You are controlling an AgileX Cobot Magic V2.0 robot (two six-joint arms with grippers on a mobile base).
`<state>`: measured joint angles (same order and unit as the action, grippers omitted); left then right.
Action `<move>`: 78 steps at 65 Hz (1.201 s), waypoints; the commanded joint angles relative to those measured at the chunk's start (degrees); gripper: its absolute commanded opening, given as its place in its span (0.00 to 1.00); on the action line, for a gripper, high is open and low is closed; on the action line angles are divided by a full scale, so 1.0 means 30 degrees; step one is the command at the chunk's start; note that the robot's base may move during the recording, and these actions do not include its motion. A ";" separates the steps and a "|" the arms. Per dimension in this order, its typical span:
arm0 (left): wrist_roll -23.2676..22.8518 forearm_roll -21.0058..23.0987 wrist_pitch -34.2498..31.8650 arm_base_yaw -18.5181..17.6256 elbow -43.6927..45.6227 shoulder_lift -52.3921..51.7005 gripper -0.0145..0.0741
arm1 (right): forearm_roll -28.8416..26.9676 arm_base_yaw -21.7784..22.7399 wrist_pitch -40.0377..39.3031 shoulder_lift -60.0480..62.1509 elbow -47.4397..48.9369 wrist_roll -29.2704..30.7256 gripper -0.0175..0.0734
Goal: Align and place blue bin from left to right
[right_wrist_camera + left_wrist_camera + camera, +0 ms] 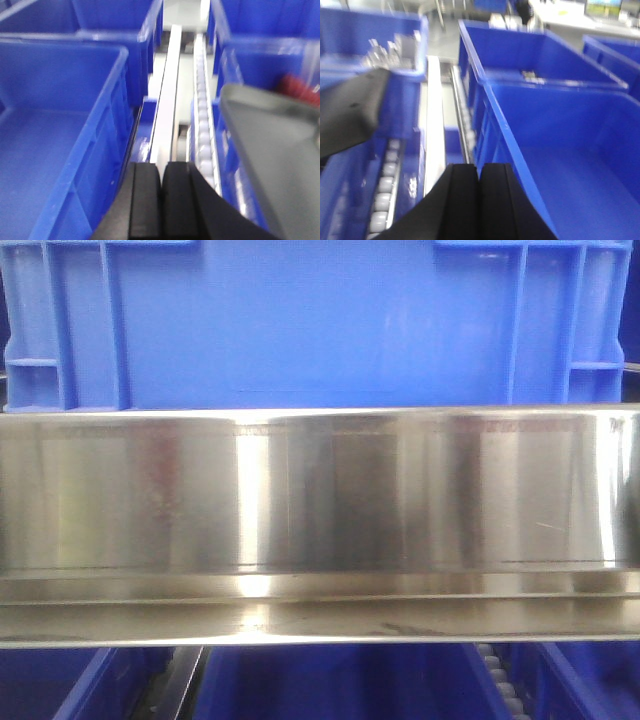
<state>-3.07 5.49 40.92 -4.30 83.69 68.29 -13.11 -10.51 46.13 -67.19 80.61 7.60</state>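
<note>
1. Front view: the blue bin (pixel 320 320) fills the top of the frame. I see its smooth centre panel with ribbed sections at both corners. It stands behind a polished steel beam (pixel 320 500) that runs across the full width. More blue plastic and part of a roller track (pixel 500 680) show below the beam.

2. Left wrist view: the left fingers (pixel 462 197) are pressed together with nothing between them. They sit just beside the near corner of the blue bin (pixel 570 150), on its left side, outside the wall. I cannot tell whether they touch the rim. The bin is upright and open, and its floor is bare. A second bin (pixel 540 55) stands directly behind it, wall to wall. To the left I see a white rail (pixel 434 125) and a line of rollers (pixel 382 195).

3. Right wrist view: the right fingers (pixel 145 200) are also closed on each other and hold nothing. The blue bin (pixel 60 100) lies to their left. A white strip (pixel 165 100) and a roller line (pixel 202 110) run ahead. A blurred grey part (pixel 270 150) covers the right side.
</note>
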 commanded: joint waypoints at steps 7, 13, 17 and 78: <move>-0.0377 0.0289 0.2685 -0.0050 0.4085 0.3112 0.04 | 0.0909 -0.0761 0.1113 -0.1981 0.1886 -0.1896 0.13; -0.1780 -0.0447 0.3814 -0.0489 0.5943 0.4670 0.04 | 0.3805 -0.1986 0.1153 -0.2926 0.2658 -0.4191 0.13; -0.2590 -0.1443 0.4103 -0.1092 0.7037 0.5611 0.04 | 0.5725 -0.3040 0.1504 -0.3547 0.3293 -0.5509 0.13; -0.7672 -0.7713 0.6719 -0.6114 1.1609 1.0096 0.04 | 0.8523 -0.6875 0.6786 -1.1227 1.1365 -0.9365 0.13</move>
<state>-25.54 -17.58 61.24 -22.33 118.16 98.94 11.45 -31.17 66.51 -100.78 114.12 -20.37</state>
